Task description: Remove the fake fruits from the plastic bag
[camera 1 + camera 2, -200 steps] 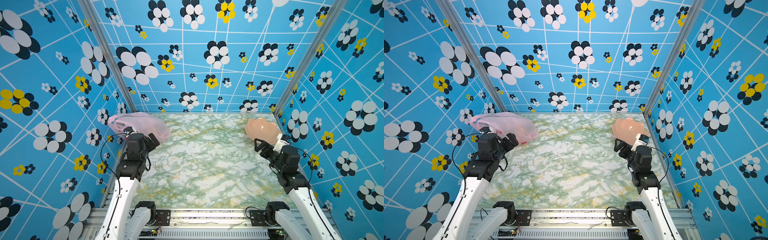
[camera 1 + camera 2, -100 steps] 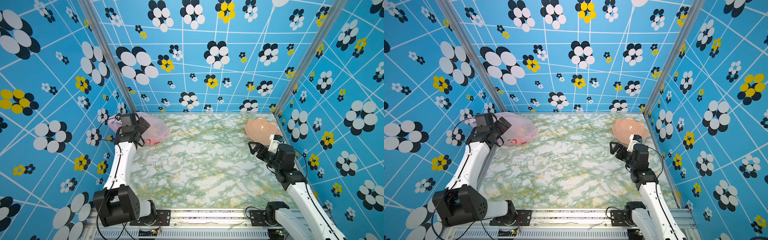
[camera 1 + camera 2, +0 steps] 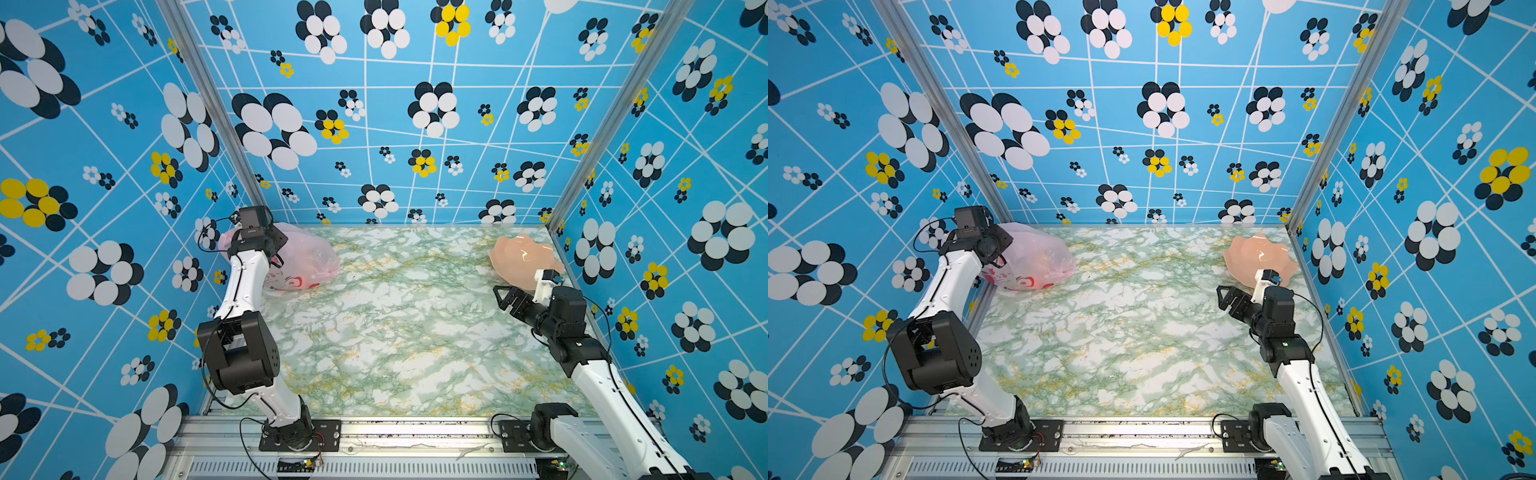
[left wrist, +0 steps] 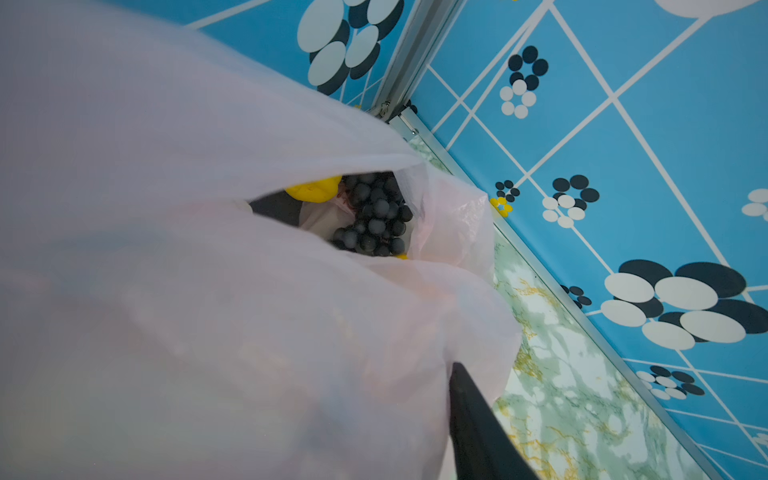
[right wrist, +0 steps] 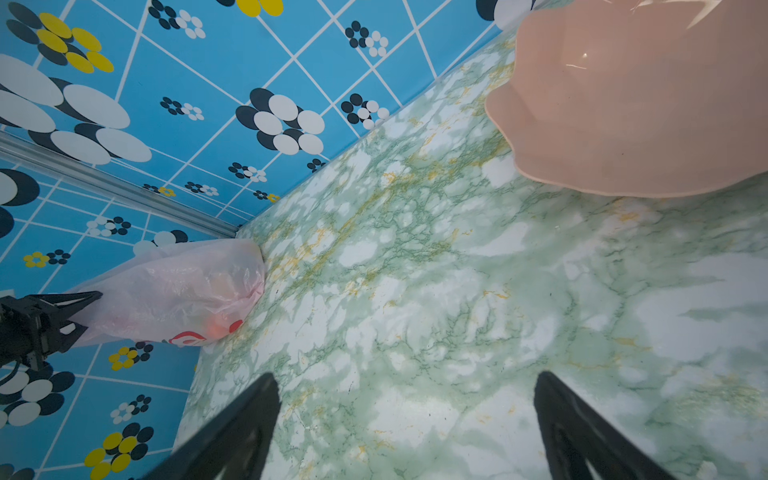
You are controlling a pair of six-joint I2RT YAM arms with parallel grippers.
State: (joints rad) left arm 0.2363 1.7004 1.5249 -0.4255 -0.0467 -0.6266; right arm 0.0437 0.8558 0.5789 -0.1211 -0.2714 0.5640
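Plastic bag point(image 3: 307, 262) point(image 3: 1034, 257): lies in the far left corner of the table, pink and translucent, with red printed marks on its near side. Its far end touches the foot of the back wall.

Contents, through the bag's mouth in the left wrist view point(image 4: 208, 332): a black grape bunch point(image 4: 376, 216) sits deep inside. A yellow fruit point(image 4: 313, 189) is just beside it, half covered by film. Through the film in the right wrist view point(image 5: 178, 286) I see an orange glow low down; I cannot tell which fruit it is.

Left gripper point(image 5: 93, 309): at the bag's left end, jaws narrow, with bunched film between the two fingers. I cannot tell whether the film is pinched. One finger point(image 4: 478, 424) shows against the film in its own camera.

Table point(image 3: 395, 332): glossy marble print, green and white with yellow veins.

Right gripper point(image 3: 505, 297) point(image 3: 1225, 297) point(image 5: 405, 376): on the right, above the table, jaws spread wide and holding nothing. It points towards the left.

Dish point(image 3: 523, 257) point(image 3: 1258, 257) point(image 5: 644, 104): peach-pink with a wavy edge, in the far right corner, just beyond the right gripper and close to the right wall.

Room: three walls point(image 3: 415, 124) in blue, with white lines and black, white and yellow flowers. Aluminium posts point(image 3: 199, 104) stand at the corners. An aluminium rail point(image 3: 395, 432) along the near edge carries both arm bases.
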